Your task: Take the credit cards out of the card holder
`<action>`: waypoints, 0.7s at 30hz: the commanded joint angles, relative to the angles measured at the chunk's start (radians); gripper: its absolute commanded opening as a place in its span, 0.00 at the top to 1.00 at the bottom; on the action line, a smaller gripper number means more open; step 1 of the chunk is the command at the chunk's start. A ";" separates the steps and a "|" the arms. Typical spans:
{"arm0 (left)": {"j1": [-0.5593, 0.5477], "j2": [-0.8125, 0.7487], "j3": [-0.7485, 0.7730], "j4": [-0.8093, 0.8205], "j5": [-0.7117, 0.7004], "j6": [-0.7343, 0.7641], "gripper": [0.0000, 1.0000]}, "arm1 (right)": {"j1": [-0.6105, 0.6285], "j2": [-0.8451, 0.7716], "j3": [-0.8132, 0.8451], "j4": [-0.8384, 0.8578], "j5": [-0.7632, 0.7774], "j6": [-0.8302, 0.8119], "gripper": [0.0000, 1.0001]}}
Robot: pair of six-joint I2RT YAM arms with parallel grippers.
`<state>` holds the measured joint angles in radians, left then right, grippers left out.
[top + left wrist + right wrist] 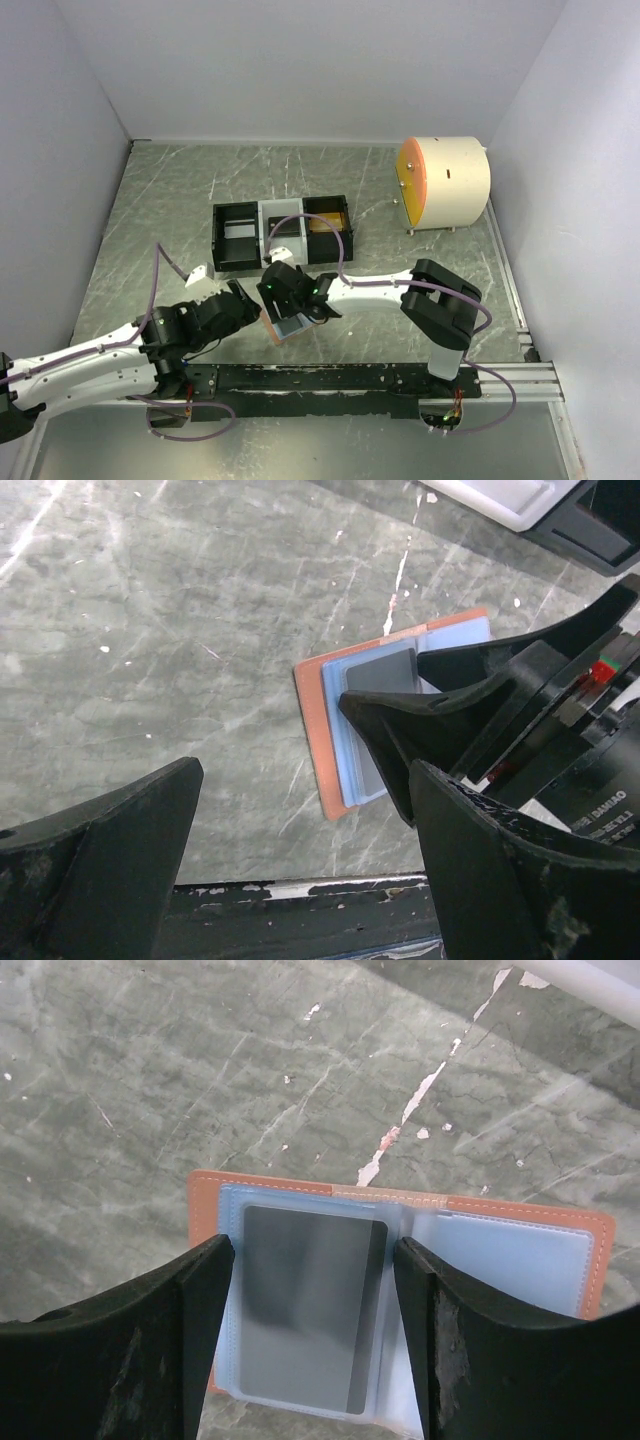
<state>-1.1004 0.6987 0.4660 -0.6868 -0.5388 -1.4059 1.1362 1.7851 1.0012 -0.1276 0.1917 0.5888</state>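
While starting from the near edge, meeting first the black rail (330, 378) with both arm bases bolted to it. Just past it, finding the left gripper (305, 780) gaping wide above the bare marbled table (150, 630) and clasping nothing. Beside it, seeing the right gripper (312, 1250) partly spread, straddling the dark grey card (305, 1310) without closing on it. Finding the card holder (500, 1260) lying open and flat on the table under that gripper, between the two arms and well short of the tray.

Comparing views:
- **Right wrist:** getting both pale blue pocket panels and the salmon border, with the card tucked in the left panel.
- **Left wrist:** getting the right gripper's fingers (430, 715) covering roughly half of the holder.
- **Top view:** getting a good part of the holder (290, 326), salmon border and card included, showing below the wrist.

Counting one card holder, one dark grey card, two grippers, one three-compartment tray (217, 240) and one white drum with an orange face (445, 182). Not being able to tell whether more cards are sitting in the pockets.

Farther off, noting the tray sitting just beyond the grippers. Noting also the drum standing at the far right, well apart from the holder.
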 commanded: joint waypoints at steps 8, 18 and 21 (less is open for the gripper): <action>0.000 -0.072 0.009 -0.105 -0.058 -0.061 0.03 | 0.058 0.114 0.078 -0.196 0.180 0.003 0.39; 0.000 -0.023 0.019 -0.064 -0.031 -0.018 0.04 | 0.046 0.070 0.034 -0.085 0.027 0.020 0.46; 0.001 -0.016 0.012 -0.037 -0.019 0.004 0.04 | -0.006 0.034 -0.025 -0.007 -0.081 0.045 0.47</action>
<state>-1.1007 0.6746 0.4660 -0.7616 -0.5640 -1.4395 1.1793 1.8343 1.0672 -0.1894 0.2874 0.5938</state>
